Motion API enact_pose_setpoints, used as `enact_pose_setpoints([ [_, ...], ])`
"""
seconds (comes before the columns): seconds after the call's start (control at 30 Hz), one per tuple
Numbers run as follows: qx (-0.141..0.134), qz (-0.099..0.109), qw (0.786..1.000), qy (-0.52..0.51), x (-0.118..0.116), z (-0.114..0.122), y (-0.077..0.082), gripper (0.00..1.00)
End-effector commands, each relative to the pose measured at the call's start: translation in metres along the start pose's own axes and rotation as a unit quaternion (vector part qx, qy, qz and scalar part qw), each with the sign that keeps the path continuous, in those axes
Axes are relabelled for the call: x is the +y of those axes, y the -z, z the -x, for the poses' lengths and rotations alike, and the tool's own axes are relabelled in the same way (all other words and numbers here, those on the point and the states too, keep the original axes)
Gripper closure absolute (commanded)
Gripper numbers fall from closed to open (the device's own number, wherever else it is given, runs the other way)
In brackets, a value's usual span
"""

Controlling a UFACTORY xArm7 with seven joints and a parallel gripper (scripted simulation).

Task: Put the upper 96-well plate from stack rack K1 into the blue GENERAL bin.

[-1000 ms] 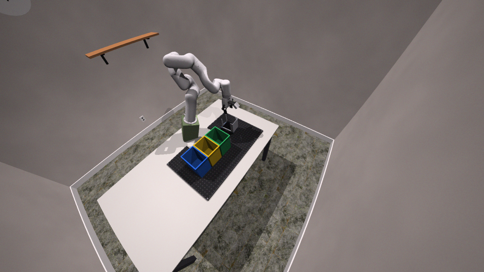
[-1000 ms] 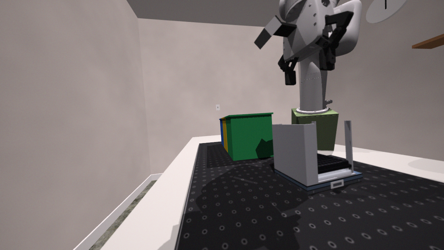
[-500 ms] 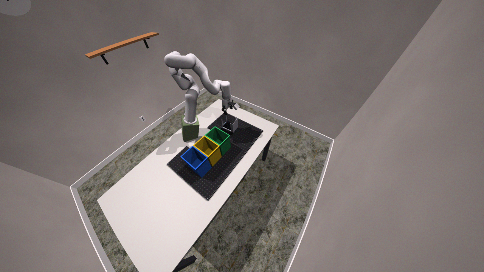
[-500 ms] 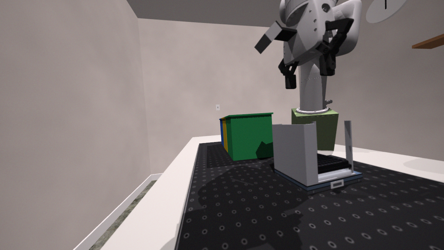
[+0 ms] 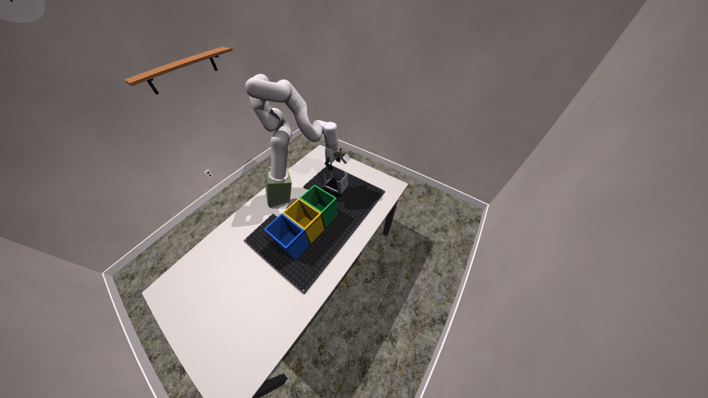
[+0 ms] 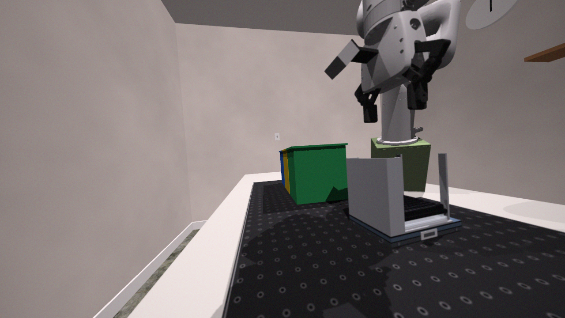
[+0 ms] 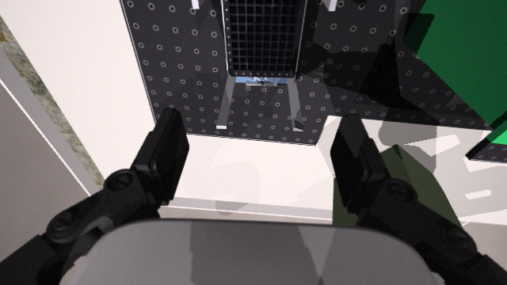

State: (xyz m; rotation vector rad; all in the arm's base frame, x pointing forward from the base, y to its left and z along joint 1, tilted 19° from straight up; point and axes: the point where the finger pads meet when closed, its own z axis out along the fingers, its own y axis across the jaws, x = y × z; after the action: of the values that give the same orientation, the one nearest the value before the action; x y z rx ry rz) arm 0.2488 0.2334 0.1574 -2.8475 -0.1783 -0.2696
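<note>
Gripper point(image 6: 395, 103): jaws spread wide, empty, hanging above stack rack K1 point(image 6: 375, 193).
Upper 96-well plate point(image 7: 262, 36): seated in K1.
Green bin point(image 6: 318, 174): just beside K1.

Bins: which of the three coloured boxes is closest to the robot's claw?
The green bin. It stands at the end of the row beside the grey rack, off to the side of the open gripper. The yellow bin is in the middle, the blue bin farthest.

The black gridded upper plate point(image 7: 262, 37) lies flat in grey rack K1 point(image 6: 375, 193) — the blue bin point(image 5: 286, 236) stands upright, well apart.
</note>
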Motion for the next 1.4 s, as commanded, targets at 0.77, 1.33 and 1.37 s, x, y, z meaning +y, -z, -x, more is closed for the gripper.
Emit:
enact_pose_setpoints([
  [0.77,0.001,-0.001,1.000,0.000,-0.001,-0.001,-0.037,0.00],
  [1.33,0.001,-0.001,1.000,0.000,-0.001,-0.001,-0.062,0.00],
  [1.37,0.001,-0.001,1.000,0.000,-0.001,-0.001,-0.064,0.00],
])
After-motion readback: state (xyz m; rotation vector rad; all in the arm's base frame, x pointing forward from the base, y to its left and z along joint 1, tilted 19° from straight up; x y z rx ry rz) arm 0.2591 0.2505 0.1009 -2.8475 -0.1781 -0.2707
